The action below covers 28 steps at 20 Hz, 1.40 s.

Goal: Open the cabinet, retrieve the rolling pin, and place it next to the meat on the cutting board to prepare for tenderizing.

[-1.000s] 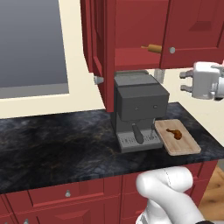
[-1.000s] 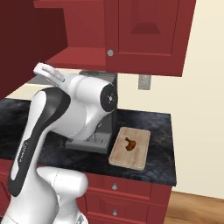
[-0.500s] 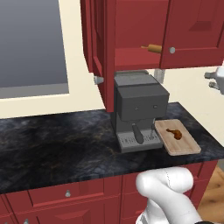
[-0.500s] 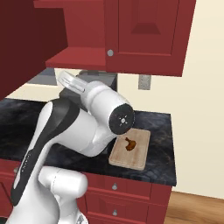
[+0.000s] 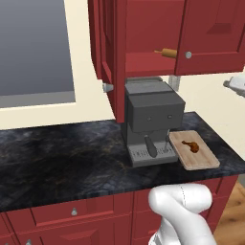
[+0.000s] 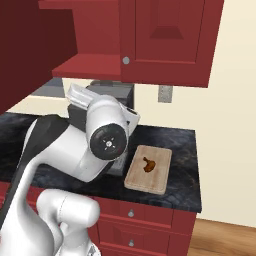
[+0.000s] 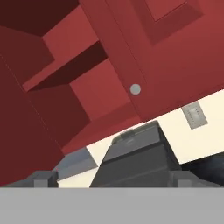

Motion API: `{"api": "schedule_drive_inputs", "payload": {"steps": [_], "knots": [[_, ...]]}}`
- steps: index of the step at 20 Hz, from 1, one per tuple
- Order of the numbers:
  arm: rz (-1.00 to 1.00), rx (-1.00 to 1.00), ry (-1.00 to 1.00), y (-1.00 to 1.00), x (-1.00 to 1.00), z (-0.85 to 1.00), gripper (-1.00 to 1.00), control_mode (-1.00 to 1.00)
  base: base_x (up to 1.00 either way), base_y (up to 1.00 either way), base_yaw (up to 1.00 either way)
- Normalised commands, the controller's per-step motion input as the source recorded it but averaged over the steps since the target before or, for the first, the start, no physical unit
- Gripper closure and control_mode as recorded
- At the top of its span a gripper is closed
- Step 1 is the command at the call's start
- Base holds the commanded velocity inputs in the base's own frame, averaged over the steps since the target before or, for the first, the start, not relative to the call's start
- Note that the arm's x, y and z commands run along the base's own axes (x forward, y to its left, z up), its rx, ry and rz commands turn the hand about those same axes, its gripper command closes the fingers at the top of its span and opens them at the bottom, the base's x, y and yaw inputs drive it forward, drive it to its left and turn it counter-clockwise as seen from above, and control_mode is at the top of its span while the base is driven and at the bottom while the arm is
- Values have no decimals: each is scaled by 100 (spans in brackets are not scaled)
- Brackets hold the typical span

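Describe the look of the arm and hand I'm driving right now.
Glossy white rounded arm with a black section along one link and a round grey joint cap ringed with small screws. The hand ends in two small dark grey blocky fingertips. No cables are visible.

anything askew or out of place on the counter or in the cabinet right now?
Little stands out. The rolling pin lies in the open cabinet, one end poking past the closed right door's edge. The meat sits on the cutting board, nothing spilled. Left door hangs open.
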Motion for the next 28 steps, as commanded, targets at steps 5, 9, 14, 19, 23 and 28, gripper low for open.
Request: {"api": "schedule_drive_inputs", "payload": {"steps": [5, 9, 14, 19, 23, 28], "knots": [[-1, -17, -14, 1, 21, -4, -100, -100, 0, 0, 0], [0, -22, -21, 1, 13, 0, -100, -100, 0, 0, 0], [-2, -21, -15, 1, 17, 1, -100, -100, 0, 0, 0], [-5, -27, -9, 2, 21, 20, -100, -100, 0, 0, 0], [-7, -27, -6, 1, 26, 17, -100, -100, 0, 0, 0], [-10, -18, -1, 1, 32, 5, -100, -100, 0, 0, 0]]}}
